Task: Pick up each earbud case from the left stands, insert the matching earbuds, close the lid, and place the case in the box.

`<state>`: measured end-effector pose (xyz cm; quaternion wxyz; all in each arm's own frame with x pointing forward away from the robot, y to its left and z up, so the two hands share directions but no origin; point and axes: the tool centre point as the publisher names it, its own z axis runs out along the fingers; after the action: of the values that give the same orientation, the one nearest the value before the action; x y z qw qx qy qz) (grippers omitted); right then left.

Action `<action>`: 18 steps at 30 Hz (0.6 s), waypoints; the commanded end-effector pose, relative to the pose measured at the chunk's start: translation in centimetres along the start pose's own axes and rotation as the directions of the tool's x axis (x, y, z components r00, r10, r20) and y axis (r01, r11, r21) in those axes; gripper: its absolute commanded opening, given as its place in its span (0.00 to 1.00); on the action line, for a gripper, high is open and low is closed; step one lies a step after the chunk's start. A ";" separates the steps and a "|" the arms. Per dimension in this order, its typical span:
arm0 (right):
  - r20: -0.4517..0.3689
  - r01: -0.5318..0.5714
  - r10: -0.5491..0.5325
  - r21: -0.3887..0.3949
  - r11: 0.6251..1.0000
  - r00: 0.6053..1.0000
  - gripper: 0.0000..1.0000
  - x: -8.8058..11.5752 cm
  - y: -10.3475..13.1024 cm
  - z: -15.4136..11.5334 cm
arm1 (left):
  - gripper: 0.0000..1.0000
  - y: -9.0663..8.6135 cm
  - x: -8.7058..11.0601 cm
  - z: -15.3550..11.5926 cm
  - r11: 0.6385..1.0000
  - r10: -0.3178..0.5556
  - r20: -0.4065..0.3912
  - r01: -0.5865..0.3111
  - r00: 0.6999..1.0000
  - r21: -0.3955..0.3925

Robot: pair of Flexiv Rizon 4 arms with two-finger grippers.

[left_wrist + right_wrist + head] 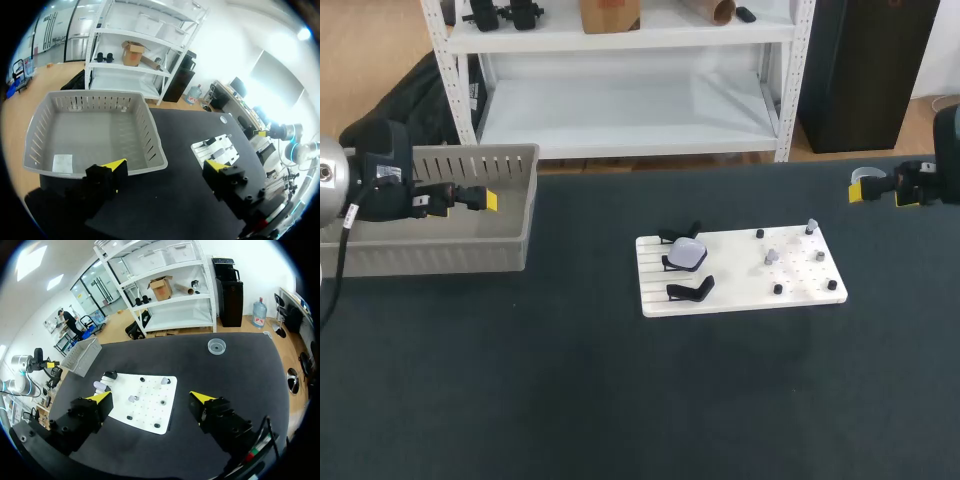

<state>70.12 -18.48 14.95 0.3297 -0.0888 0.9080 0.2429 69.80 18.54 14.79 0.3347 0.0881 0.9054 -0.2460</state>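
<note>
A white board [750, 280] lies mid-table. Its left part carries three black stands, and a pale earbud case [687, 253] rests on the middle one. Small earbuds [772, 256] sit on pegs on its right part. My left gripper [470, 205] hangs open over the grey box [430, 262] at the table's left, holding nothing. The left wrist view shows that box [150, 135] just ahead of the gripper [165, 170]. My right gripper [882, 197] is open and empty at the far right edge. In the right wrist view the gripper [150, 398] looks down on the board [165, 412] and case [100, 386].
A small clear round dish [216, 346] sits on the dark table beyond the board, near my right gripper [863, 176]. A white label [62, 162] lies on the box floor. The dark tabletop [620, 400] spreads wide in front of the board.
</note>
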 end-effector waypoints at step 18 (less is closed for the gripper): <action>0.000 -0.001 0.001 0.002 1.000 1.000 1.00 0.0 0.1 -0.2 | 1.00 -0.4 -0.4 -1.1 0.951 0.268 0.194 -0.291 0.944 0.106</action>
<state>70.12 -18.47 14.95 0.3297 -0.0889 0.9080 0.2429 70.17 18.38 15.88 0.3557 0.1153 0.8980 -0.2318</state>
